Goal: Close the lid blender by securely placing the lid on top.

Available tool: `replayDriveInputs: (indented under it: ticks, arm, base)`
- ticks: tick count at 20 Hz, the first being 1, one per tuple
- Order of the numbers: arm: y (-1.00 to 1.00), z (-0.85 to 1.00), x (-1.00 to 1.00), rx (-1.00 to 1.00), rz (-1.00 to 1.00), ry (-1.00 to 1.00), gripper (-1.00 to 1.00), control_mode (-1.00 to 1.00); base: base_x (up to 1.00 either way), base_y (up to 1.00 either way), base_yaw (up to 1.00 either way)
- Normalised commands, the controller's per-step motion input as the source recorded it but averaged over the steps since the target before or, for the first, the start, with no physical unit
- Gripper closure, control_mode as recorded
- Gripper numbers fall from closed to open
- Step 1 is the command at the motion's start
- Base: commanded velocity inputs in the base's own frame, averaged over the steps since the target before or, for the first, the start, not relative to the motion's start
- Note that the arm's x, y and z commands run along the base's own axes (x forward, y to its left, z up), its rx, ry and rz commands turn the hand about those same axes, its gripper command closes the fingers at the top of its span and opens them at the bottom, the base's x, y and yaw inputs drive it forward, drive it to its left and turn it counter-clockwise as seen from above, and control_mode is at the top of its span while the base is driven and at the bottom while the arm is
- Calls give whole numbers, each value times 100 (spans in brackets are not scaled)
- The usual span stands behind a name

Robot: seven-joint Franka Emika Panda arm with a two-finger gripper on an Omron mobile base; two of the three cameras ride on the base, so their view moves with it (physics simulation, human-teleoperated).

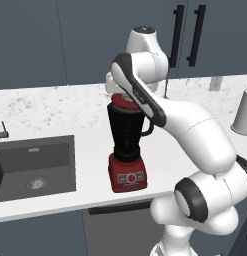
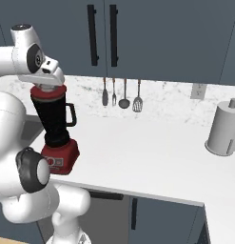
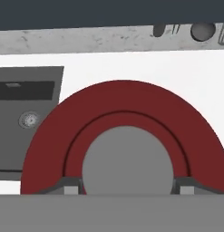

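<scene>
The gripper (image 3: 126,188) stands straight above the blender (image 1: 127,145), its two fingertips (image 3: 71,186) pressed against either side of the grey knob (image 3: 127,161) at the centre of the red lid (image 3: 54,140): jaws narrowed onto that knob. The lid sits at the mouth of the dark jar, on the white counter (image 2: 152,157), right of the sink (image 1: 35,167).

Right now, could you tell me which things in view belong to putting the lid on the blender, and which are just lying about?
Belongs to the job:
- lid, red, gripped by its grey knob
- blender, lid over its jar
- gripper, fingers shut on the knob

Lying about:
- sink
- paper towel roll
- hanging utensils
</scene>
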Motion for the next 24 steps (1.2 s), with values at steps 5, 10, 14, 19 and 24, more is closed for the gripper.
replayDriveInputs:
  ticks: [5,10,14,19,24]
  arm:
    - [3,-1,15,0,16,-3,100,-100]
    - [7,-16,0,0,12,-9,100,-100]
    - [8,-24,0,-1,11,-6,100,-100]
    - [2,-7,-5,0,8,0,100,-100]
    - [0,24,-10,-2,0,0,100,-100]
  base:
    - [0,0,0]
    - [0,0,0]
    - [0,0,0]
    - [0,0,0]
    - [0,0,0]
